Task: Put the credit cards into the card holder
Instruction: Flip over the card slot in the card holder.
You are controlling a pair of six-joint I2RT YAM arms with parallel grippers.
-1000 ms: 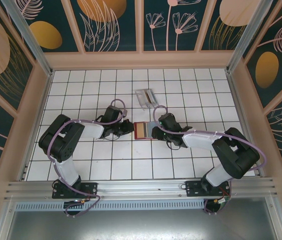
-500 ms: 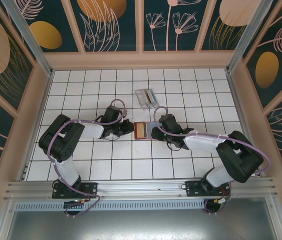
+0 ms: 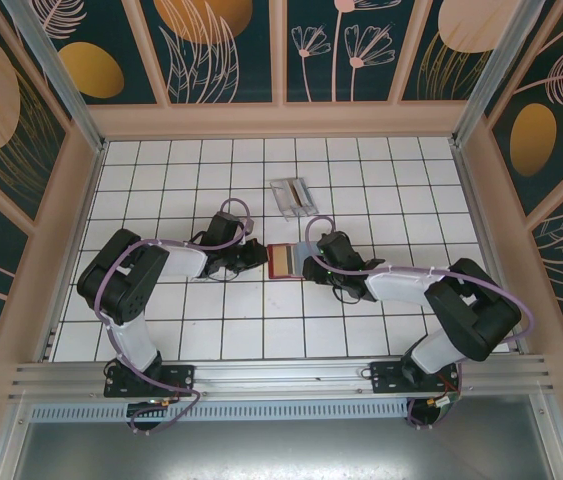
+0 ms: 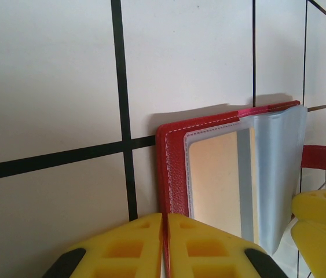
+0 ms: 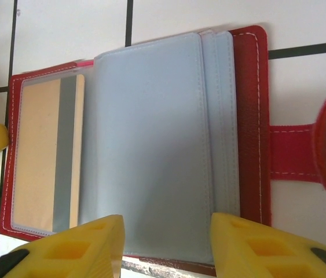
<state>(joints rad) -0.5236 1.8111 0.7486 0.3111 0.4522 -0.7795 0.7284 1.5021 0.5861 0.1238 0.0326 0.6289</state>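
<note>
Nearest, the white tiled counter (image 3: 161,330) is seen. In the middle of it the red card holder (image 5: 249,116) is laid open between the two arms. Its left edge is pinched by the left pincer (image 4: 164,243), which is closed tight on the red cover. The right pincer (image 5: 167,249) is held partly wide over the near edge of the grey pockets, and nothing seems to be gripped by it. One yellow-orange credit card (image 5: 38,156) is already tucked in the left pocket, so part of the job looks done. Farther back a clear case (image 3: 291,195) is laid. Whether more cards are kept there cannot be told, so more may be left to put in
</note>
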